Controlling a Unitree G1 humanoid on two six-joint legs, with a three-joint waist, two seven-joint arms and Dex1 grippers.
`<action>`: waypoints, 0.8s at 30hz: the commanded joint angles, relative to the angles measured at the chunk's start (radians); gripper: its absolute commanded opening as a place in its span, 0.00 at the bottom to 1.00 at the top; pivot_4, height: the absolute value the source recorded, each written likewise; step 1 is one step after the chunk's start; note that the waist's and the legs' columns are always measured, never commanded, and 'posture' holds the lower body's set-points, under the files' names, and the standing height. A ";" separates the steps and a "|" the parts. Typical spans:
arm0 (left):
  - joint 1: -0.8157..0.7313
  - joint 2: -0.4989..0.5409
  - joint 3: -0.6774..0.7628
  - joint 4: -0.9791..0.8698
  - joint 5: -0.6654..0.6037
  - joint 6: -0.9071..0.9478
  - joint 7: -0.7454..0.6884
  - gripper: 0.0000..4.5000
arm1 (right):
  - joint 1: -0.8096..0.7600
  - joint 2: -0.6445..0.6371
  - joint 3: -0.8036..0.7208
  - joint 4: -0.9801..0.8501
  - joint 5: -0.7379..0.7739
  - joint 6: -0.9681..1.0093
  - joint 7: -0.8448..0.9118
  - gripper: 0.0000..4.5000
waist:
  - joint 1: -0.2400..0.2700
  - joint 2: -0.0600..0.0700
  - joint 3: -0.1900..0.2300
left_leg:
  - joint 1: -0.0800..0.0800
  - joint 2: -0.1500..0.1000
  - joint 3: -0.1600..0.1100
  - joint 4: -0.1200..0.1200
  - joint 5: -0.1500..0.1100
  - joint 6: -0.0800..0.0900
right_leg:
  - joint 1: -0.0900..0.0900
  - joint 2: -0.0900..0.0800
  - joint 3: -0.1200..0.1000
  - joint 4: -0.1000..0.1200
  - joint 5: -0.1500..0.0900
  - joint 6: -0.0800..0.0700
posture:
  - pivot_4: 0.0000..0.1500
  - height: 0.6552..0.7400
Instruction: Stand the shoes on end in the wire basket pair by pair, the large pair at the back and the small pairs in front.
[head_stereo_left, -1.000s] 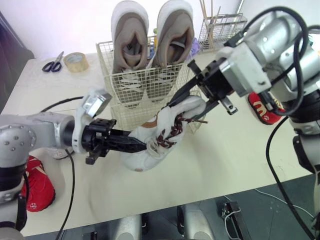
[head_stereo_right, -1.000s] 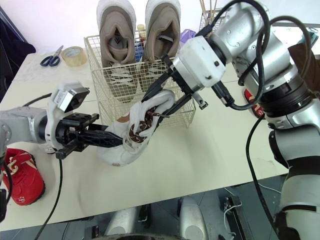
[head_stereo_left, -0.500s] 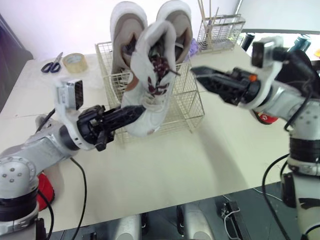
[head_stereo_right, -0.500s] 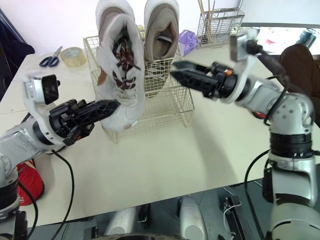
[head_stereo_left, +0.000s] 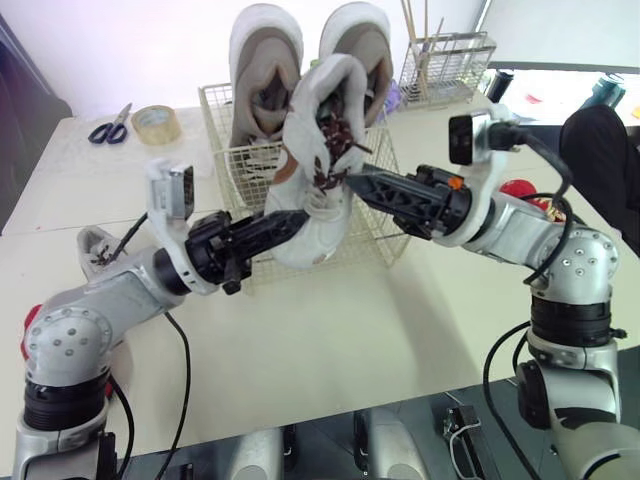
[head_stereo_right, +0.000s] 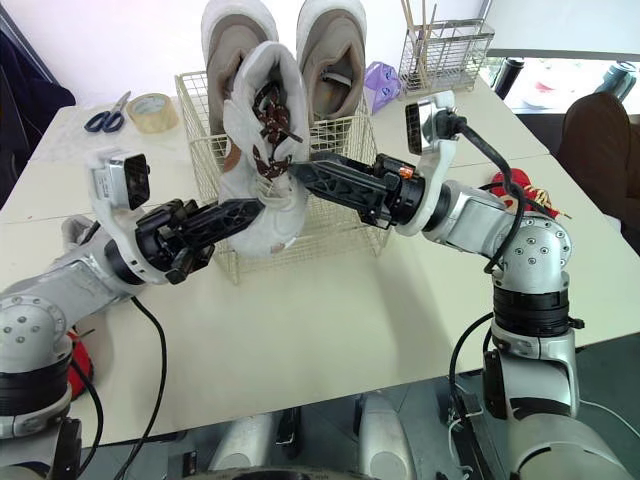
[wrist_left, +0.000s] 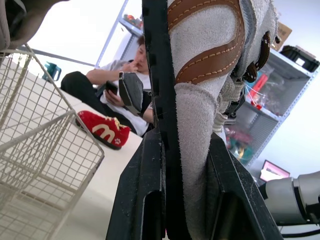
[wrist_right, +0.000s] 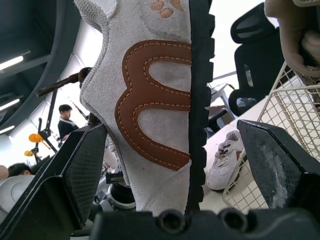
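Your left claw (head_stereo_left: 298, 222) clamps the white shoe (head_stereo_left: 320, 165) at its lower end, holding it upright toward 12 o'clock. Your right claw (head_stereo_left: 354, 184), fingers spread wide, straddles it from 3 o'clock. The wire basket (head_stereo_left: 385, 200) sits just behind, with the large pair (head_stereo_left: 265, 60) standing at its back.

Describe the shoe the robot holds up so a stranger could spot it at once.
Start at the wire basket on the table, with the large grey pair standing at its back. In front of that pair the left pincer holds a white shoe up on end. Brown laces and a brown side patch set it apart.
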 joint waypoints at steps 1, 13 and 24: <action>0.004 0.001 0.010 -0.029 0.004 -0.016 -0.023 0.10 | -0.039 0.010 -0.036 -0.029 0.046 -0.008 -0.008 0.99 | 0.000 0.000 0.000 | 0.000 0.000 0.000 0.000 0.000 0.000 | 0.000 0.000 0.000 0.000 0.000 0.000 | 1.00 1.00; 0.026 0.016 -0.010 -0.029 0.062 -0.011 -0.051 0.10 | -0.051 0.019 -0.018 -0.049 0.027 -0.001 0.022 0.18 | 0.000 0.000 0.000 | 0.000 0.000 0.000 0.000 0.000 0.000 | 0.000 0.000 0.000 0.000 0.000 0.000 | 1.00 1.00; 0.030 0.196 0.062 -0.053 0.177 0.028 -0.067 0.95 | -0.091 -0.012 -0.048 -0.072 -0.078 -0.069 0.068 0.00 | -0.002 0.000 0.000 | 0.000 0.000 0.000 0.000 0.000 0.000 | 0.000 0.000 0.000 -0.001 0.000 0.000 | 1.00 1.00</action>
